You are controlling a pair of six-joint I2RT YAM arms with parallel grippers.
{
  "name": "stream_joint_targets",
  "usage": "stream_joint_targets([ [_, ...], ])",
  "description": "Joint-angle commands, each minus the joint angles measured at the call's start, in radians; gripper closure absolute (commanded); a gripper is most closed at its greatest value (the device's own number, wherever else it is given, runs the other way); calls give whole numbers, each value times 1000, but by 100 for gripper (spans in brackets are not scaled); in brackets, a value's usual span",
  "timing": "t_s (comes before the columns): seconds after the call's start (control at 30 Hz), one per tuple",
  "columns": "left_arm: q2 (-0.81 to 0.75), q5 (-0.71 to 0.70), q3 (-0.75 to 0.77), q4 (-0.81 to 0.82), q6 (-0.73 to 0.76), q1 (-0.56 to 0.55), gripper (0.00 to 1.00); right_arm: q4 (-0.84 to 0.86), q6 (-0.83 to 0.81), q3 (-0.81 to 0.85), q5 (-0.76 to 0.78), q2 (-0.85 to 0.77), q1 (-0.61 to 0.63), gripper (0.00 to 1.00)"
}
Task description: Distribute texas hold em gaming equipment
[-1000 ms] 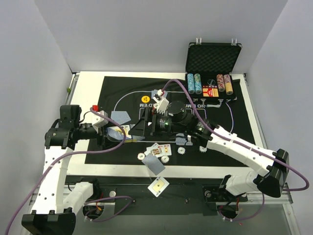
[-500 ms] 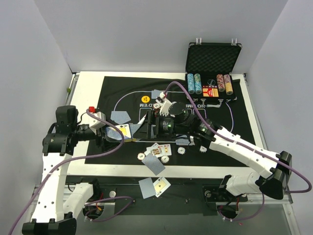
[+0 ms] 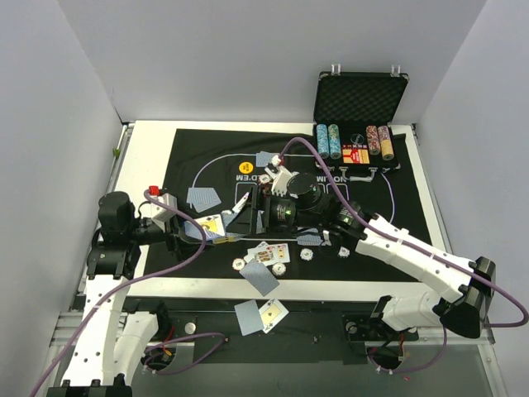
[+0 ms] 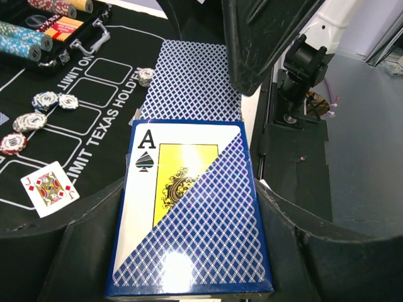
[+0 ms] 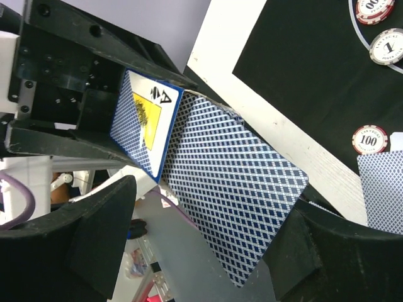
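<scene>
My left gripper point(image 3: 201, 229) is shut on a blue card box point(image 4: 192, 207) with an ace of spades on it; the box fills the left wrist view. A blue-backed card point(image 4: 192, 78) sticks out of the box's far end. My right gripper point(image 3: 248, 212) faces the box, and its open jaws stand around that card point(image 5: 236, 189). The card's corner touches one finger; the other finger is apart from it. Loose chips point(image 3: 307, 253) and cards point(image 3: 269, 252) lie on the mat. A yellow button point(image 3: 245, 166) lies further back.
The open black case point(image 3: 360, 99) stands at the back right with chip rows point(image 3: 328, 141) in front. Two cards point(image 3: 258, 315) lie off the black mat point(image 3: 397, 240) on the front ledge. More cards point(image 3: 204, 198) lie behind and in front of the grippers.
A blue-backed card has landed on the front ledge beside the face-up one. My left arm has drawn back and lower, and the box has shifted slightly. The right gripper stays at the box.
</scene>
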Motion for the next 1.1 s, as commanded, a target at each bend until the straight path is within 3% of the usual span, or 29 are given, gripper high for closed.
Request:
stream_joint_targets([
  [0.0, -29, 51, -24, 263, -172, 7, 96, 27, 5, 12, 0, -72, -21, 30],
  [0.27, -18, 57, -15, 269, -175, 7, 96, 42, 25, -57, -4, -120, -73, 31],
  [0.57, -18, 65, 0, 269, -185, 7, 96, 77, 42, -95, -15, -115, -86, 43],
  [1.07, -17, 77, -12, 290, -186, 7, 96, -15, -48, 44, 35, -9, 2, 45],
])
